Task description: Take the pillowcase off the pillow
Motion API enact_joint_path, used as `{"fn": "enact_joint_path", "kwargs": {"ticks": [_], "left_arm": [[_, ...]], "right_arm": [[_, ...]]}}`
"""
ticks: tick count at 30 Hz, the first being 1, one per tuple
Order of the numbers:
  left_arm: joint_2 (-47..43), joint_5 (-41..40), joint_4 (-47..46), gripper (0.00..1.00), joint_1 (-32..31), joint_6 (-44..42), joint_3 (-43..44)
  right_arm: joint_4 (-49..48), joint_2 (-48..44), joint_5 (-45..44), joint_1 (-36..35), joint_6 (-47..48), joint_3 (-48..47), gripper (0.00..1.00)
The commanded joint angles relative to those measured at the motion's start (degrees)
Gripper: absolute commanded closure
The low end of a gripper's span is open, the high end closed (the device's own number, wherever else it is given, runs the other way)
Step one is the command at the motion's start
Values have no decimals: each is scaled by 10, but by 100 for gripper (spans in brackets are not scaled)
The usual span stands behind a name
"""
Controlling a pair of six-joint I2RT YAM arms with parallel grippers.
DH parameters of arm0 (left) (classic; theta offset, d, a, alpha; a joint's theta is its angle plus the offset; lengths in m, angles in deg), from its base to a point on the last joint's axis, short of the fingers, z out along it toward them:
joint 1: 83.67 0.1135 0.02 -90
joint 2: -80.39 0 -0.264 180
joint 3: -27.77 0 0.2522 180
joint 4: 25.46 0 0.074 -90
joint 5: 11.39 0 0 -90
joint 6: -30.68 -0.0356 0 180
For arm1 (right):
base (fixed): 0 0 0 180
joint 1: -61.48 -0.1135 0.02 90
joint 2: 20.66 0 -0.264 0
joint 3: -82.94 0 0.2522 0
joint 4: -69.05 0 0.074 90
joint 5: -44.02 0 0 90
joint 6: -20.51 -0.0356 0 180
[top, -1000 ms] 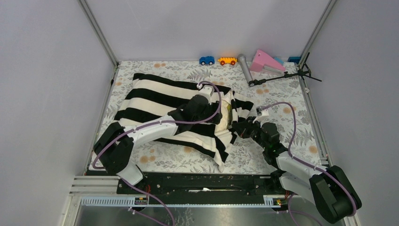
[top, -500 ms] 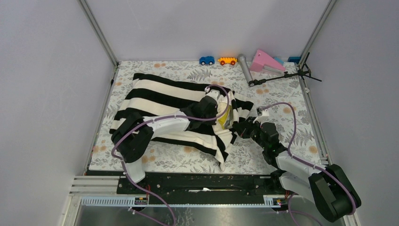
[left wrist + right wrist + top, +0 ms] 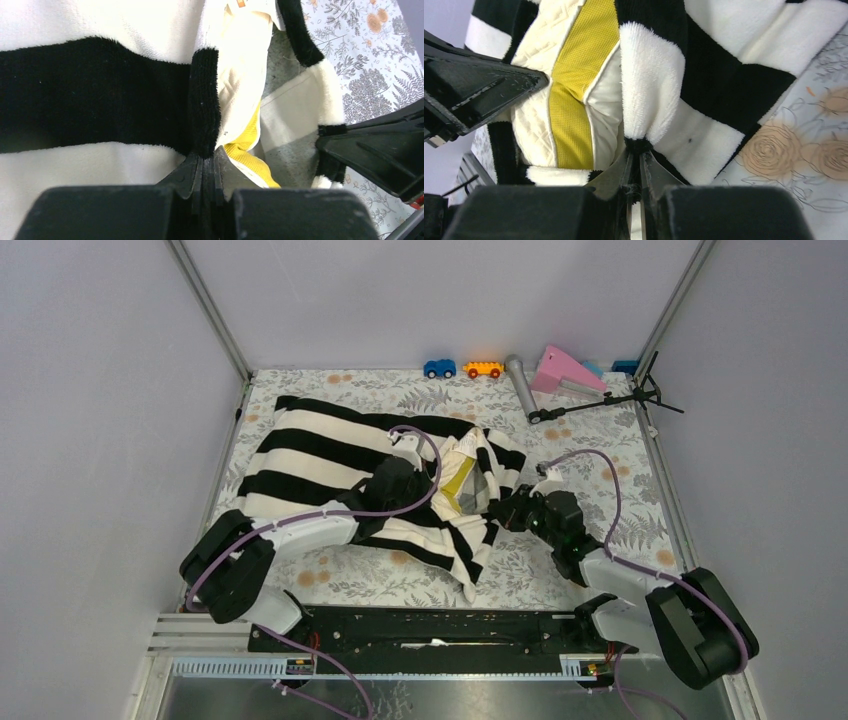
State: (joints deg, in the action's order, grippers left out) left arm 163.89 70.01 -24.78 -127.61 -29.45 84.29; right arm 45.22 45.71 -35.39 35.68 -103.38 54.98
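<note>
Floral cloth [image 3: 600,490]: my left gripper [image 3: 205,160] and right gripper [image 3: 639,155] pinch pillowcase [image 3: 320,455] hem, 9 and 4 o'clock, spreading it off pillow [image 3: 455,478].

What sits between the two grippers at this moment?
The exposed corner of the pillow, yellow band showing, in the open mouth of the pillowcase, between left gripper and right gripper; clearest in the top view.

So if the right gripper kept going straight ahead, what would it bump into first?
The right gripper is pinching the striped pillowcase, so that fuzzy fabric comes first. Just behind it, probably, sits the pillow with its yellow band.
</note>
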Motion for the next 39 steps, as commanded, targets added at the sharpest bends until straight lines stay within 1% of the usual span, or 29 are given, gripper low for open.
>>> {"fn": "enact_joint_path", "kwargs": {"ticks": [1, 5, 8, 11, 15, 18, 19, 22, 27, 29, 31, 32, 34, 36, 39], "left_arm": [[-52, -37, -53, 100, 11, -6, -33], [-73, -42, -77, 100, 12, -5, -53], [-72, -41, -71, 100, 11, -2, -46], [-75, -43, -52, 100, 13, 9, -29], [-108, -39, -26, 100, 13, 32, -11], [-131, -47, 1, 100, 13, 48, 9], [-135, -48, 14, 100, 13, 53, 20], [-151, -43, 42, 100, 13, 63, 43], [-177, -34, 53, 100, 13, 83, 47], [-185, -37, 53, 100, 13, 89, 48], [-186, -42, 53, 100, 13, 92, 52], [-184, -44, 52, 100, 14, 92, 56], [-173, -57, 65, 100, 14, 92, 74], [-157, -69, 88, 100, 16, 91, 103], [-130, -66, 116, 100, 21, 87, 157]], "right_arm": [[59, 44, -19, -43, 59, -70, 87], [72, 93, -22, -88, 80, -104, 80], [79, 131, 2, -97, 81, -127, 75], [78, 150, 18, -97, 77, -135, 70], [79, 155, 21, -98, 73, -136, 61], [77, 154, 23, -97, 68, -136, 48], [76, 153, 24, -97, 66, -135, 45], [71, 152, 34, -98, 62, -133, 38], [40, 134, 62, -97, 62, -116, 27], [-7, 120, 112, -98, 65, -100, 24], [-75, 102, 169, -104, 64, -78, 23], [-96, 89, 179, -117, 70, -70, 22], [-94, 63, 167, -139, 94, -62, 22], [-68, 47, 138, -149, 104, -59, 22], [-50, 43, 134, -153, 82, -49, 25]]}}
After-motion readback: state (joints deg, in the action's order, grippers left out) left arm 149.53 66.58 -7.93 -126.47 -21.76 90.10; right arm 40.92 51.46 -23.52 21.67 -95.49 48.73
